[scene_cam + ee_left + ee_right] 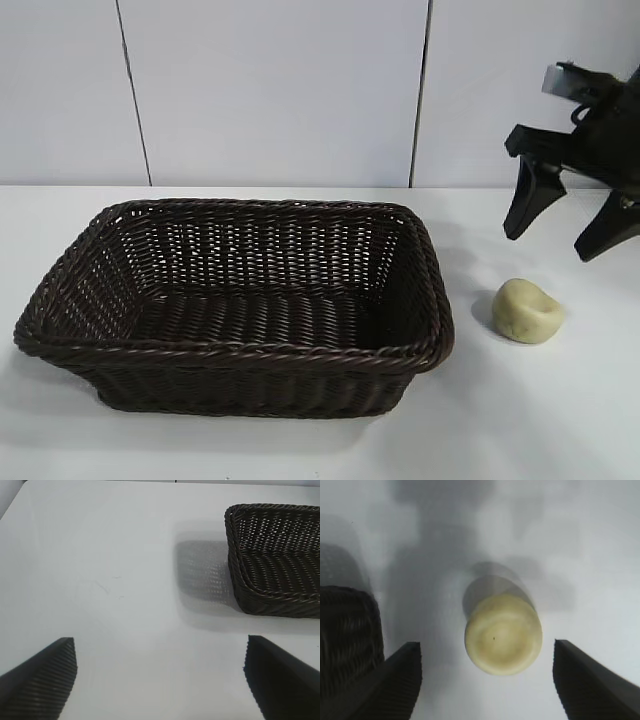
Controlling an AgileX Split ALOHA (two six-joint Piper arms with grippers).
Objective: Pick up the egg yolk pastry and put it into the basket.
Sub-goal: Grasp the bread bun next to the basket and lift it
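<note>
While the egg yolk pastry (pixel 528 310) lies untouched on the white table (pixel 560 420) at the lower right of the exterior frame, just beside the basket (pixel 230 300) but clear of its rim, the right pincer (pixel 570 225) hangs above it at the upper right, fingers spread wide and holding nothing. The right wrist frame shows the pastry centred between the two fingers (pixel 395 685), with the basket's corner close at the left edge. Risks noted: the lump looks soft and dented, so a hard squeeze may deform it; its rounded form may roll or squirt out of an off-centre closure; a finger nearest the basket may clip the wicker. The left pincer (pixel 160 680) rests parked, also wide and empty, over bare table.
</note>
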